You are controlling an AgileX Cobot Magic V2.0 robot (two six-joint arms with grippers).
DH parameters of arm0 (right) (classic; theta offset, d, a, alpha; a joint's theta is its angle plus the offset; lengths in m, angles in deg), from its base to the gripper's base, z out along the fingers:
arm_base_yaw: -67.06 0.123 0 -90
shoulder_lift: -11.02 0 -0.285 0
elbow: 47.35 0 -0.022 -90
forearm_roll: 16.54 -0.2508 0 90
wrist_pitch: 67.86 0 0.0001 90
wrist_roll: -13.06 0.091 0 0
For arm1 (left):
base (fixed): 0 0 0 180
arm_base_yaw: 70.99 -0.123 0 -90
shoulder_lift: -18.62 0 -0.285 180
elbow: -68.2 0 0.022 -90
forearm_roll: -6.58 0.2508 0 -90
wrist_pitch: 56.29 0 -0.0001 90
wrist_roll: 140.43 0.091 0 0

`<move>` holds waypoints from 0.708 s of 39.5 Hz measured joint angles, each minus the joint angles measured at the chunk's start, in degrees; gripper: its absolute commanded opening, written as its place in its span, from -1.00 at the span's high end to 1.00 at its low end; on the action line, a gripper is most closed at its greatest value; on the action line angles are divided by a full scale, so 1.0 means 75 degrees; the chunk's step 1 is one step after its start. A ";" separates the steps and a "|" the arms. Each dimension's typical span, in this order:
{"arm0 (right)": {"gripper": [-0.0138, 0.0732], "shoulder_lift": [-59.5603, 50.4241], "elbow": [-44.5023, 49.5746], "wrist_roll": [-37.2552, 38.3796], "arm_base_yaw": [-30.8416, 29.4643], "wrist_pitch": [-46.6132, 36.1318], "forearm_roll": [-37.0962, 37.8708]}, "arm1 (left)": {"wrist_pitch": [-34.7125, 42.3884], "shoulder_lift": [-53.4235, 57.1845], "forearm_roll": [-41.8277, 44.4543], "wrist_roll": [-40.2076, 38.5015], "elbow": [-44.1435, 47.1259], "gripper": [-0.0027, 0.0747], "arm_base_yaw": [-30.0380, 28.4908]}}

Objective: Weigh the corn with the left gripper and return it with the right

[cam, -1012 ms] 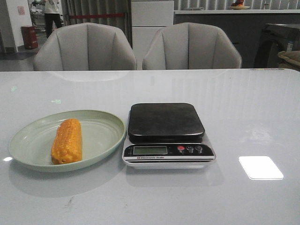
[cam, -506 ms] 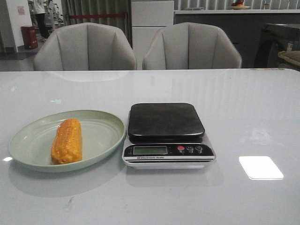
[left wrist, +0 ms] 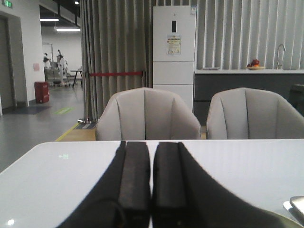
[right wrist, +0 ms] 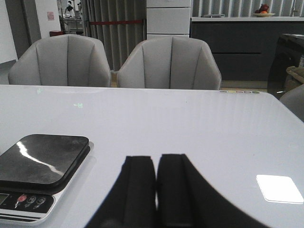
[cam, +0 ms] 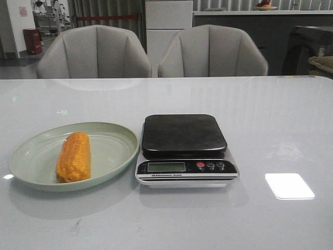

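The corn (cam: 74, 157), an orange-yellow cob, lies lengthwise on a pale green plate (cam: 112, 151) at the left of the table in the front view. A kitchen scale (cam: 184, 148) with a bare black platform stands just right of the plate; it also shows in the right wrist view (right wrist: 40, 173). Neither arm shows in the front view. My left gripper (left wrist: 151, 145) is partly open and empty, held above the table and facing the chairs. My right gripper (right wrist: 156, 157) is partly open and empty, to the right of the scale.
Two grey chairs (cam: 93, 52) stand behind the table's far edge. A bright patch of reflected light (cam: 289, 186) lies on the white table to the right of the scale. The plate's rim (left wrist: 285, 222) and the scale's corner (left wrist: 297, 206) edge into the left wrist view.
Nothing on the table has moved. A person in the far background at upper left has walked out of sight.
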 measured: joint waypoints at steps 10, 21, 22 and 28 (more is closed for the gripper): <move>0.29 0.0000 0.0000 0.0000 0.0000 0.0000 0.0000 | -0.2413 -0.1501 -0.0362 0.0000 -0.2027 0.64 0.0667; 0.29 0.0000 0.0000 0.0000 0.0000 0.0015 0.0000 | -0.3676 -0.3123 -0.0777 0.0000 -0.2526 0.64 0.1076; 0.29 0.0000 0.0000 0.0000 0.0000 0.0015 0.0000 | -0.3676 -0.3219 -0.0777 0.0000 -0.2526 0.64 0.1076; 0.29 0.0000 0.0000 0.0000 0.0000 0.0015 0.0000 | -0.3676 -0.3795 -0.0783 -0.0011 -0.2526 0.64 0.1076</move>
